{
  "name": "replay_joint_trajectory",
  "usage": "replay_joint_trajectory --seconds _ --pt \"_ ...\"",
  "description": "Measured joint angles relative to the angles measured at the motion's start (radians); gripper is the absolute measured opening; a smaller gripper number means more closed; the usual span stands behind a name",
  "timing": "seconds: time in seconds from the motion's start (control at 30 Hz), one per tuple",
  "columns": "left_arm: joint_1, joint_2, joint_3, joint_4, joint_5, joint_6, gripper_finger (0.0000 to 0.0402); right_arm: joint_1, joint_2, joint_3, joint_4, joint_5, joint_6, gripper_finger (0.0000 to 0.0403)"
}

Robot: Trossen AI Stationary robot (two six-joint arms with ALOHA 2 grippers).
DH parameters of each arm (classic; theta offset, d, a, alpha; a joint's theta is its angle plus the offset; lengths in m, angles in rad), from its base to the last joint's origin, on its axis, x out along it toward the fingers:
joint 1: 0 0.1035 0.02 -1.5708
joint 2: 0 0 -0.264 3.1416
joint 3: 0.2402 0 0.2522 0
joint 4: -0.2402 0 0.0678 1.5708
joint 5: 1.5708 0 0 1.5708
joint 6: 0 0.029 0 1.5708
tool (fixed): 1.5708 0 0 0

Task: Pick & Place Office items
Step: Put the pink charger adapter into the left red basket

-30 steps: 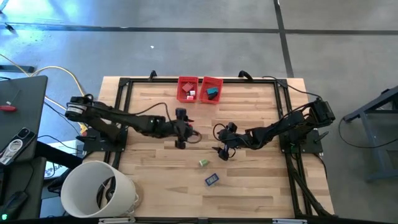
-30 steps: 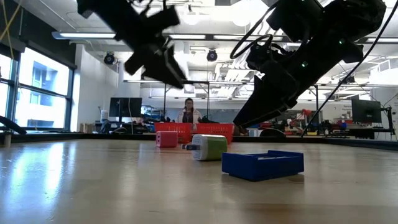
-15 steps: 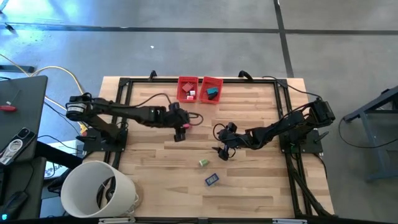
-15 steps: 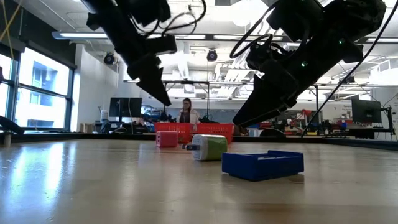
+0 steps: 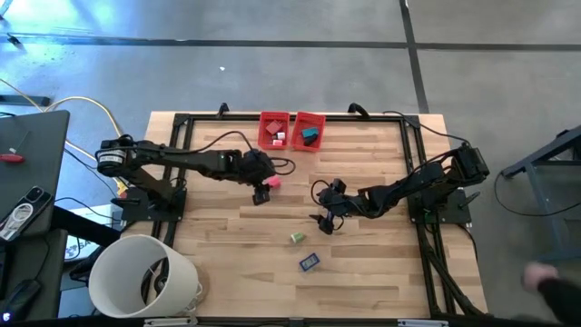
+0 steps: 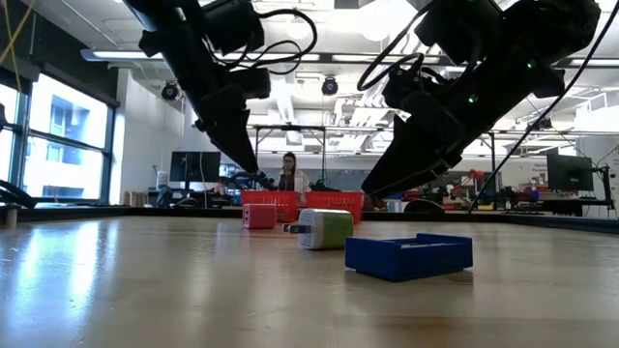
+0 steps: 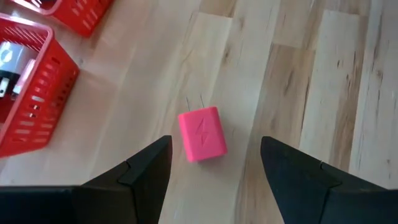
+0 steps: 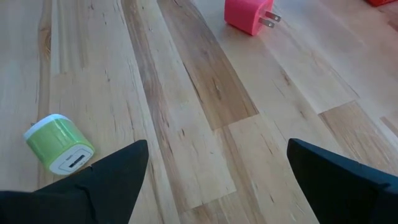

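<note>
Your left gripper [image 5: 264, 186] hangs over the middle of the tabletop [image 5: 363, 263], just on the near side of the two red bins [image 5: 290, 130]. Its fingers [image 7: 146, 171] stand apart with nothing between them, and the pink charger block [image 7: 202, 134] lies flat on the wood just beyond the tips, its two prongs pointing away toward the bins. From above, you see that same pink piece [image 5: 271, 183] right beside the gripper's end, apart from both fingers.

Your right gripper [image 5: 324, 221] waits toward the right of centre, its fingers [image 8: 106, 174] spread wide and holding nothing. Ahead of it on the wood lies the green and white plug [image 8: 59, 144], well apart from the pink block [image 8: 247, 15].

The green piece [image 5: 296, 238] lies nearer the front edge, and the dark blue item [image 5: 309, 262] lies just beyond it, closer still to that edge. In the low view, the green plug [image 6: 324, 229] and the blue tray-like piece [image 6: 408, 255] rest on the tabletop, with the pink block [image 6: 258, 216] farther back in front of the bins.

The left bin [image 5: 274, 129] holds red and white pieces; the right bin [image 5: 310, 133] holds a teal one [image 5: 310, 136]. A large white bucket [image 5: 145, 277] stands off the tabletop's front left corner.
</note>
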Motion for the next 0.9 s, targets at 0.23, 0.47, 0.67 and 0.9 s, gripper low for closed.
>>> replay_joint_trajectory --seconds 0.23,0.47,0.67,0.9 --pt "0.001 0.0 -0.005 -0.048 -0.047 0.002 0.0236 0.0 0.0 0.0 0.0 0.0 0.0 0.0372" --pt "0.005 0.0 -0.005 -0.058 -0.094 -0.005 0.0236 0.0 0.0 0.0 0.0 0.0 0.0 0.0372" --pt "-0.011 0.026 -0.006 -0.028 -0.094 -0.006 0.0236 0.0 0.0 0.0 0.0 0.0 0.0 0.0372" --pt "-0.011 0.072 -0.006 0.011 -0.091 0.012 0.0236 0.0 0.0 -0.001 0.001 0.0 0.0 0.0372"
